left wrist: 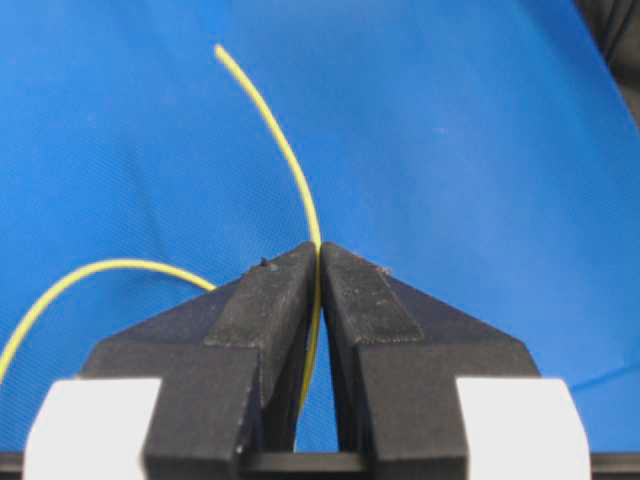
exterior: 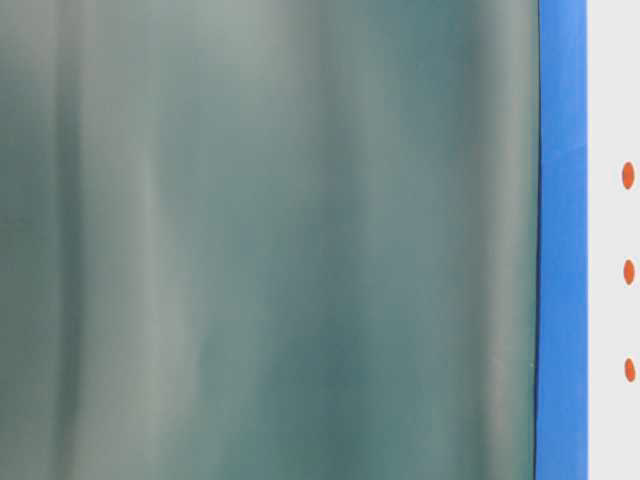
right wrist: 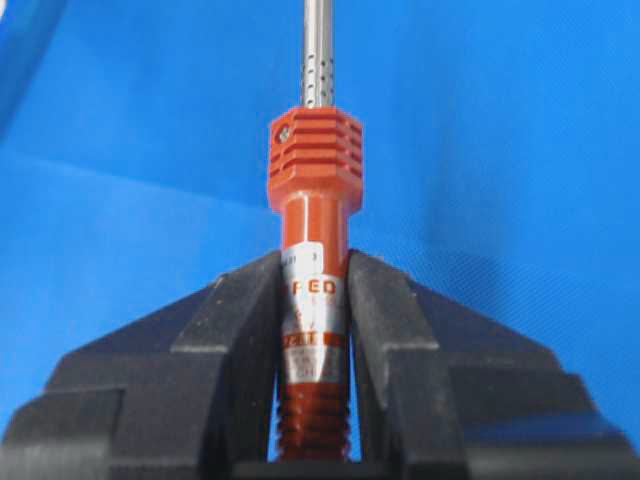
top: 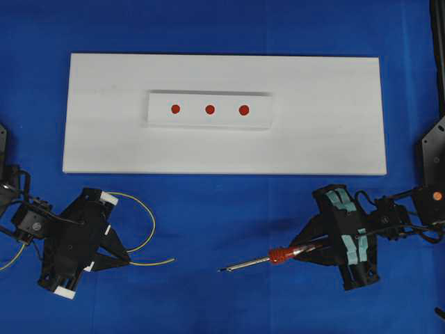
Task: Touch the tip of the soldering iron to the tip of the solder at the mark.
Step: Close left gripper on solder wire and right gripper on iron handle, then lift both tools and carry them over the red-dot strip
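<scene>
- Overhead view: I had both tools in hand over the blue cloth [top: 222, 28], well short of the white board [top: 334, 111]. The left gripper [top: 125, 259] was clamped on the solder [top: 149, 216], its free end poking out toward the middle. The right gripper [top: 313, 248] was clamped on the soldering iron [top: 281, 255], whose dark tip pointed toward the solder but stood well apart from it. Three red marks [top: 209, 109] sat in a row on a raised white strip [top: 261, 118].
- Table-level view: mostly a grey-green blur; only the cloth's edge and three marks showed at the right.
- Left wrist view: the jaws were pressed together on the thin yellow-green wire, which curved upward beyond them. I judged it light and floppy, so the grip ought to sit near the free end or the tip would wander.
- Right wrist view: the jaws squeezed the orange-red handle below its ribbed collar, the silver shaft running straight out. I judged it stiff and easy to aim, though the smooth round handle might twist.
</scene>
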`<state>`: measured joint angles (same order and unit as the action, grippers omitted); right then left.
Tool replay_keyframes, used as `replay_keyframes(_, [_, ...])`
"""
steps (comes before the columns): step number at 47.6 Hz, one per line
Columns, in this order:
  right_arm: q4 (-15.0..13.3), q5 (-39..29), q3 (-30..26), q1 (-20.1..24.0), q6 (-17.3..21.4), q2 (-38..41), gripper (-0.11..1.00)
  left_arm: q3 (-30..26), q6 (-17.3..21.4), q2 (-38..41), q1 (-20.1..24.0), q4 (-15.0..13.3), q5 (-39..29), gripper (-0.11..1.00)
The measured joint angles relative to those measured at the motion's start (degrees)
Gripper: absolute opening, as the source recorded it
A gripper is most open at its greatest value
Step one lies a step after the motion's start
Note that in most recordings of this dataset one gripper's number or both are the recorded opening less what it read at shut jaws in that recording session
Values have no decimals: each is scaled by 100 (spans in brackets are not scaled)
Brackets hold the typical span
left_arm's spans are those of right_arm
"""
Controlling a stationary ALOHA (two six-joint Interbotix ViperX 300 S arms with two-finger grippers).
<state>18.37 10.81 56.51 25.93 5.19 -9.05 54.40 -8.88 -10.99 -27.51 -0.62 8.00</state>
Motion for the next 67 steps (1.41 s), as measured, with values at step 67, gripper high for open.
replay_keyframes(67, [-1890,-3050,-765,-3691,0,-800,6,-976,281,-105,3357,44,-1898,3])
